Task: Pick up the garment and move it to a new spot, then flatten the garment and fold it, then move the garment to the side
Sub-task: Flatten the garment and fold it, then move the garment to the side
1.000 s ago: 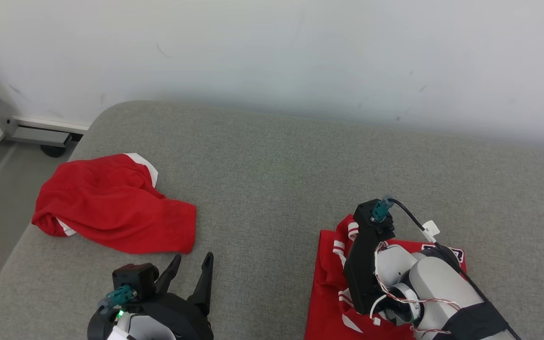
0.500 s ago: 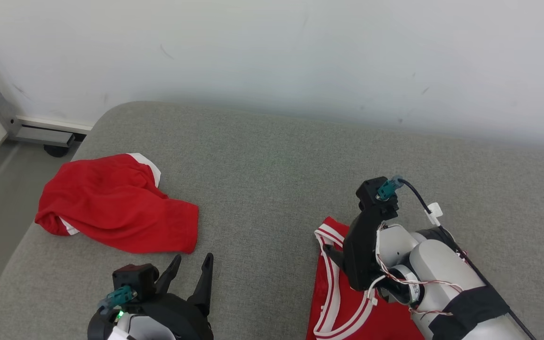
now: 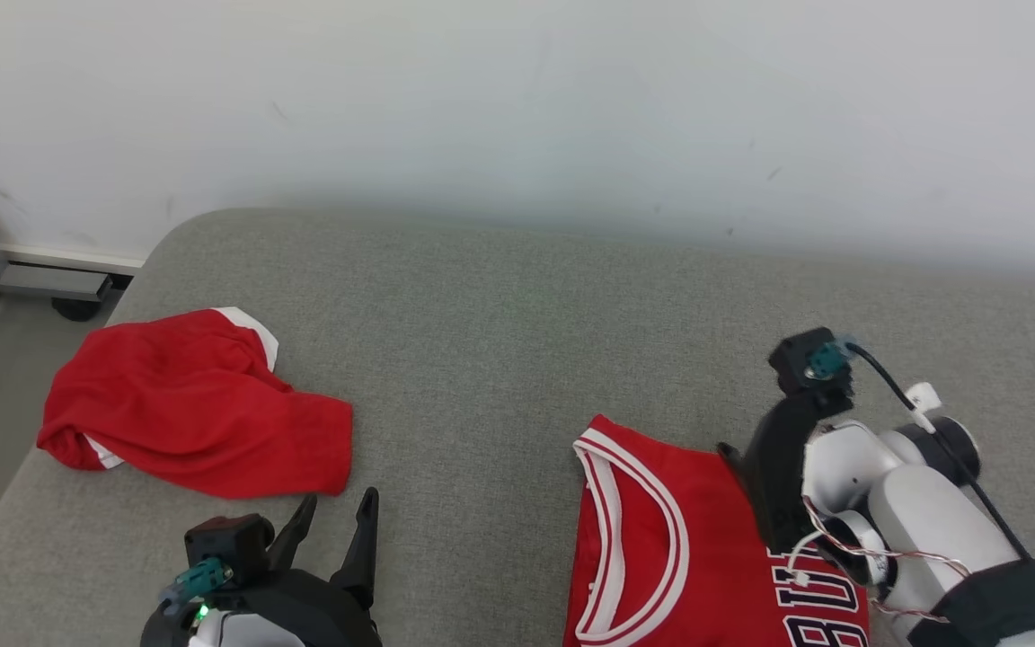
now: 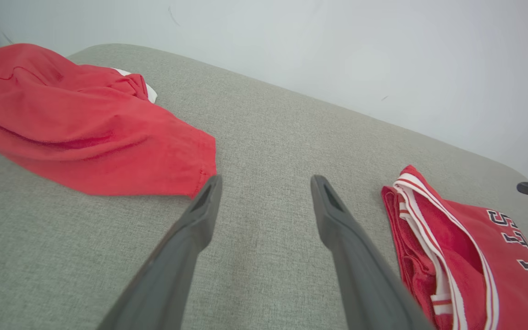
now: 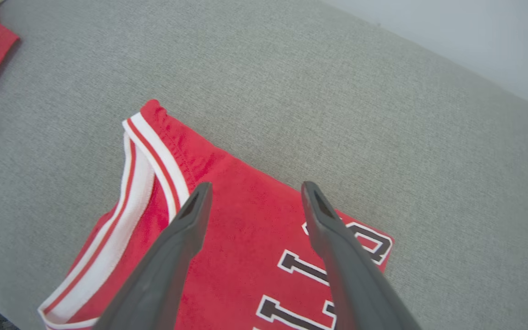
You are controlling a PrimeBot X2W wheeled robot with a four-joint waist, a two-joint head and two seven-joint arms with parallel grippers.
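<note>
jersey (image 3: 715, 521) is lying on the grey cushion (image 3: 499, 341) at the near edge, on the robot's right. It's red, with white-and-red striped trim (image 3: 612, 503) curving round the neck opening, and dark white-edged letters are running off the bottom of the head view. Top hem is sitting fairly straight; in the left wrist view the trim side of the jersey (image 4: 465, 229) is bunching up a bit

right gripper (image 3: 733, 454) is standing released, fingers spread wide and gripping no cloth. It's pointing down at the jersey's top edge, just right of the neck trim. Right wrist view is showing that gripper (image 5: 255, 188) over the red fabric (image 5: 250, 215), one tip beside the trim and the other beside the first letter. Can't tell if the tips are touching cloth or hanging just above it

left gripper (image 3: 340, 499) is also standing wide open and empty, sitting low on the robot's left. In its own wrist view the left gripper (image 4: 266, 181) is pointing across bare cushion (image 4: 268, 128), one tip near the hem of the crumpled red garment (image 4: 71, 137) but not touching it

that crumpled red garment (image 3: 185, 413) is lying at the cushion's left end, well apart from the jersey, with white edging showing at its top and lower left

white wall (image 3: 517, 108) is running behind the cushion
</note>
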